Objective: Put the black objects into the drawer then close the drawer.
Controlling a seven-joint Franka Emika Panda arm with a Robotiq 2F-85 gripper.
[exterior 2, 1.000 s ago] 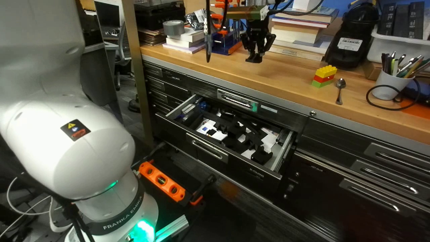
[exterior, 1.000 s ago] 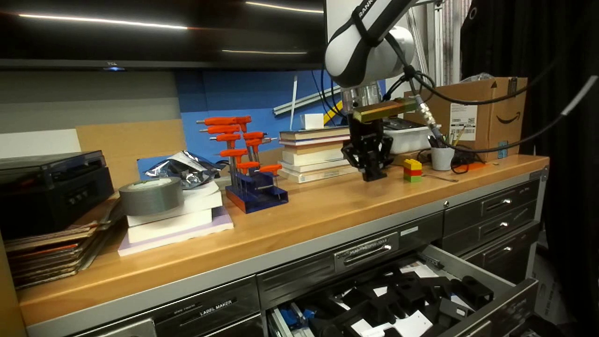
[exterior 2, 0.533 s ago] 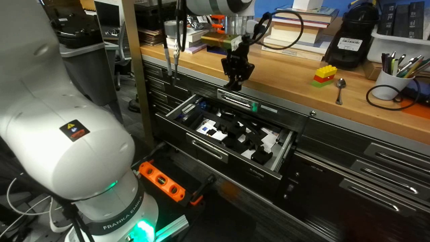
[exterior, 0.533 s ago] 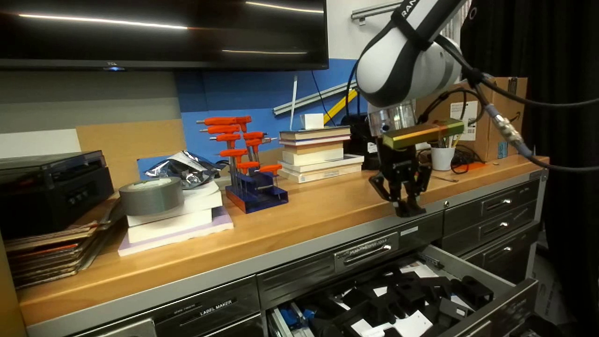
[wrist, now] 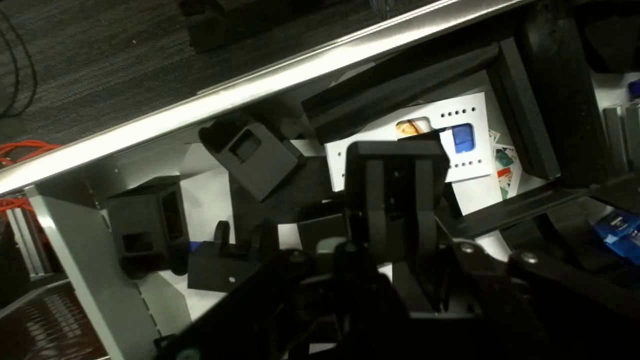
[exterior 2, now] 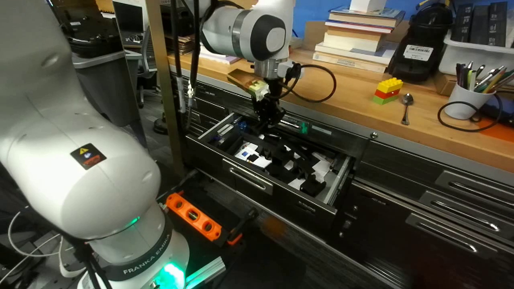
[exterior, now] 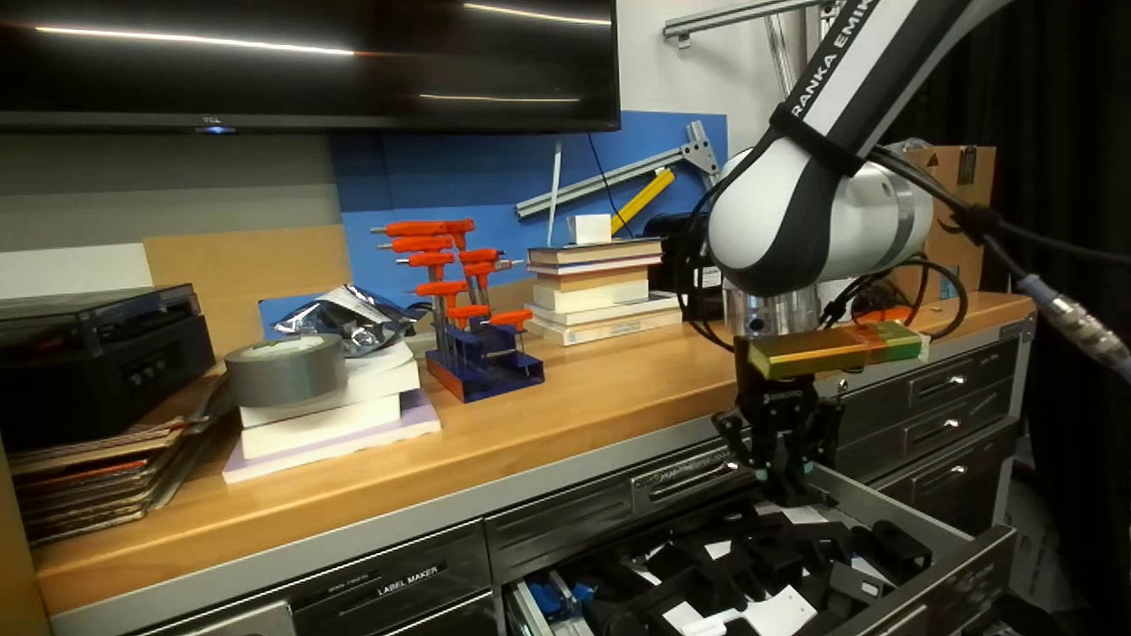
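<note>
The gripper (exterior: 785, 484) hung over the pulled-out drawer (exterior 2: 281, 200) of black parts (wrist: 152, 225), a black piece (wrist: 397, 151) clamped between its fingers — distinct in the wrist view, barely separable in both exterior views. Toy bricks (exterior 2: 387, 92) appeared only in an exterior view.

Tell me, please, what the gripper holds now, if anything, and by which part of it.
A black piece appears held in the gripper by its upper end, the lower end sticking out; exact contact is too dark to see.
</note>
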